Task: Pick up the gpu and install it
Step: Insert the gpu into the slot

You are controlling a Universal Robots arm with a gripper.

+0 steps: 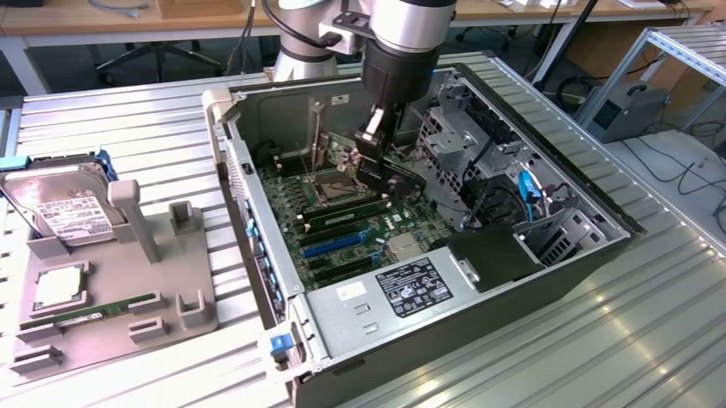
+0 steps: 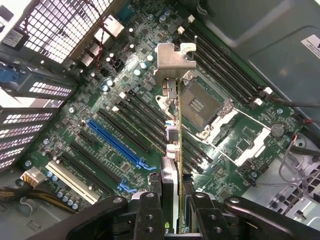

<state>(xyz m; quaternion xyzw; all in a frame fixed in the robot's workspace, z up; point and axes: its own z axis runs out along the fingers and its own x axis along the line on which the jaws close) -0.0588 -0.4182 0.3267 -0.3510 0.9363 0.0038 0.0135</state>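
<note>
gpu (image 2: 173, 145) | edge-on, clamped between jaws | above motherboard (image 2: 125, 100) slots

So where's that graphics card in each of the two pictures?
Exterior view: the gpu hangs edge-on in the pincer, inside the open computer case, above the motherboard.
Wrist view: the gpu runs as a thin edge up from the pincer, its silver bracket at the far end.
Shared landmark: the blue slot on the motherboard.
</note>
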